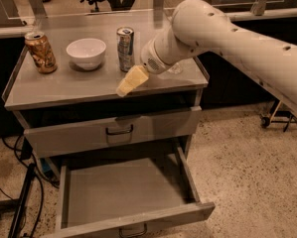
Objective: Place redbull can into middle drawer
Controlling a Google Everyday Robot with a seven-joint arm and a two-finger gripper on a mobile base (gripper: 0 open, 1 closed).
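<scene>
The redbull can (125,48), slim and silver-blue, stands upright on the cabinet top (78,86), right of the white bowl. My gripper (130,82) hangs from the white arm just right of and in front of the can, its cream-coloured fingertip low over the top, not touching the can. The middle drawer (128,192) is pulled out below, a wide shallow grey tray with nothing in it.
A white bowl (86,52) stands left of the can. A brown-gold can (40,52) stands at the far left of the top. The drawer above (113,132) is closed. Cables (19,192) lie on the floor at the left.
</scene>
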